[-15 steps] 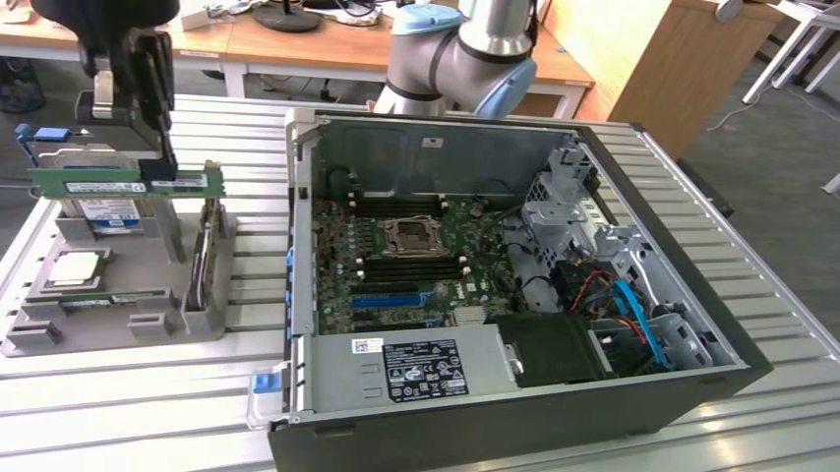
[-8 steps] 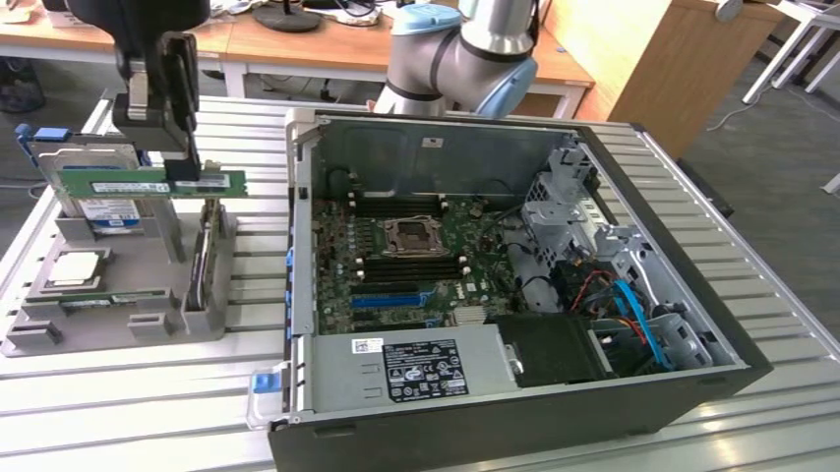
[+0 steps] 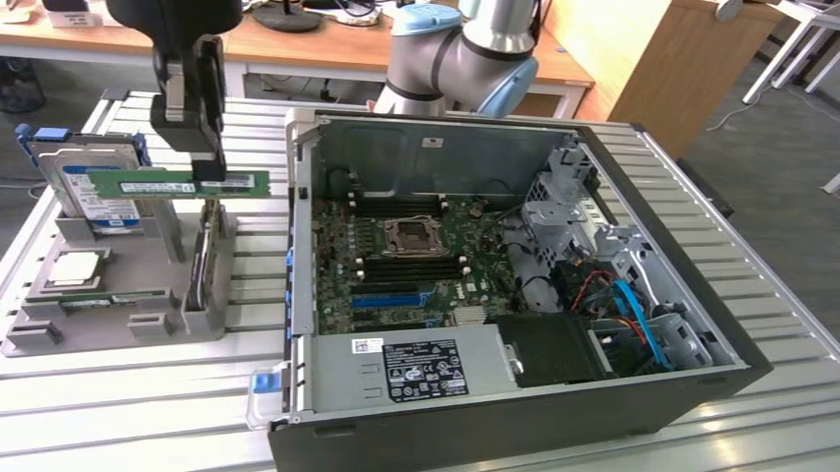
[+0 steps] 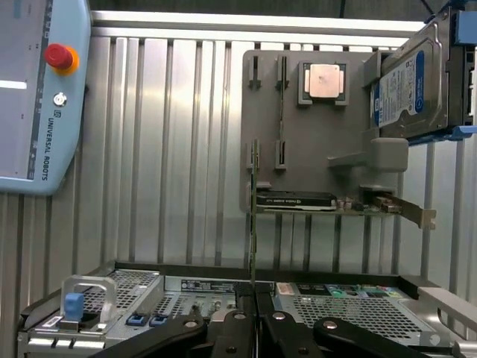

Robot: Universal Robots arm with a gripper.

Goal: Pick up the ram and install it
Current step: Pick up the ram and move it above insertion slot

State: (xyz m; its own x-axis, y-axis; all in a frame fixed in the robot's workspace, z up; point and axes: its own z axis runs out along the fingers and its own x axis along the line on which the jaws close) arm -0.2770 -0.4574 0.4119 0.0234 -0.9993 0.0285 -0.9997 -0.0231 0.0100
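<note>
My tool [image 3: 210,179] is pinching the ram [image 3: 138,183] by its upper edge, level above the grey holder [image 3: 145,305], leaving the contact edge free, I reckon.

Two rams [image 3: 145,183], one hard drive [image 3: 66,182], one processor [image 3: 77,267], one computer case [image 3: 525,423].
</note>
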